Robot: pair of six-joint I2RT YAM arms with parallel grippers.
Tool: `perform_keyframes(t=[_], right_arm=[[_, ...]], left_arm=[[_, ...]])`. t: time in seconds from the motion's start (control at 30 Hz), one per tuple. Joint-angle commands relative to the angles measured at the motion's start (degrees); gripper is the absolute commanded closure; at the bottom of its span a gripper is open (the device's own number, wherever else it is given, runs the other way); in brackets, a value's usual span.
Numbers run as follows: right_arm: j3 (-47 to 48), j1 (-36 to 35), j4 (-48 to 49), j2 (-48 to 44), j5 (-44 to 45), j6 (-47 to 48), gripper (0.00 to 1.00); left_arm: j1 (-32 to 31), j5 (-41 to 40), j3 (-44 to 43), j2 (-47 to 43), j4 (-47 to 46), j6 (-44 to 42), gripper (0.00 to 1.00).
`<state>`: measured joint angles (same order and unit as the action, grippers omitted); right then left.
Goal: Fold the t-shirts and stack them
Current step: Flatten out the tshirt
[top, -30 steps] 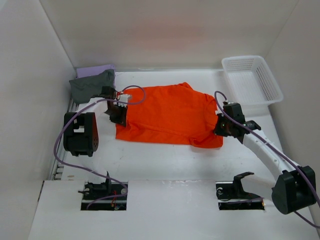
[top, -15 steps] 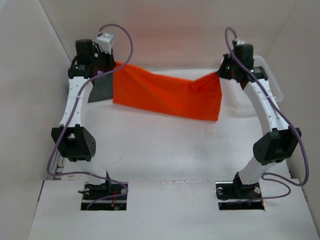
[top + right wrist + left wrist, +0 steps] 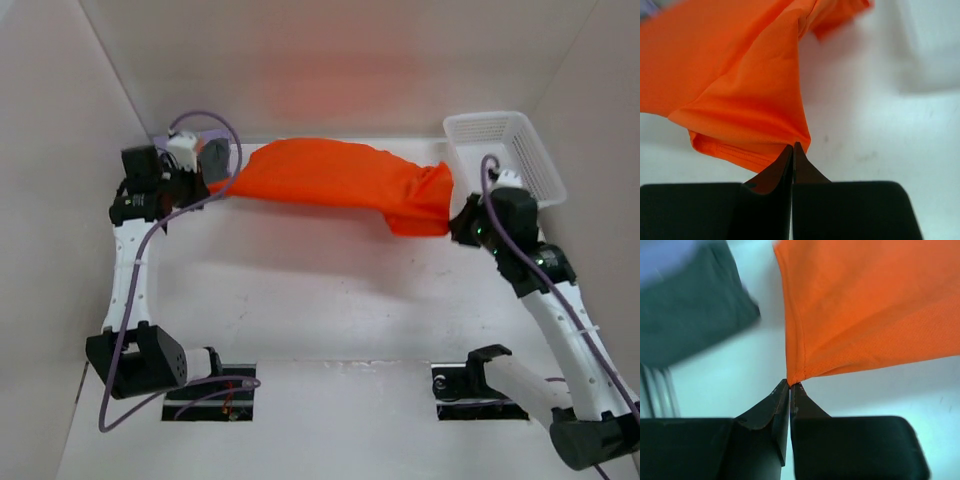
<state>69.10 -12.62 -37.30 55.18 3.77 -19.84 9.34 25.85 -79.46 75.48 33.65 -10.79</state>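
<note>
two grippers hold one orange t-shirt (image 3: 340, 180) between them, stretched across the far part of the white table (image 3: 330, 300). the left gripper (image 3: 790, 385) is clenched on a hemmed corner of the cloth. its jaws are pressed together with the stitched edge caught at their tips, and the fabric fans up and to the right from there. the right gripper (image 3: 792, 146) is likewise clamped tight on the opposite end, pinching a fold of orange cloth beside a stitched hem that sags to the left of its tips. in the top view the shirt runs as a long, bunched band from the left gripper to the right gripper, with a thicker, drooping lump at the right end. whether its middle touches the table cannot be told. the dark grey t-shirt (image 3: 690, 315) lies folded at the far left corner, just beside the left gripper, with a strip of bare table between it and the orange cloth. a blurred patch of the lavender t-shirt (image 3: 665, 250) shows past the grey one. the white mesh basket (image 3: 540, 165) sits at the far right corner, near the shirt's right end.
</note>
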Motion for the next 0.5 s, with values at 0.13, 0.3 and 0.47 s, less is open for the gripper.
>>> perform_keyframes(t=[0.13,0.3,0.47], right_arm=[[-28.7,-9.6,-4.3,-9.3,1.9,-17.9,1.0],[-30.3,-21.0,-5.9,-6.3,6.9,-23.7,1.0],[-31.1,-22.0,-3.1,-2.0,5.6,-22.4,1.0]], left_arm=[[-0.9,-7.8,24.1,-4.1,10.6,-14.3,1.0],[-0.9,-10.0,31.2,-3.4,11.2,-16.7,1.0],[-0.8,-10.0,33.1,-4.2,11.7,-17.3,1.0]])
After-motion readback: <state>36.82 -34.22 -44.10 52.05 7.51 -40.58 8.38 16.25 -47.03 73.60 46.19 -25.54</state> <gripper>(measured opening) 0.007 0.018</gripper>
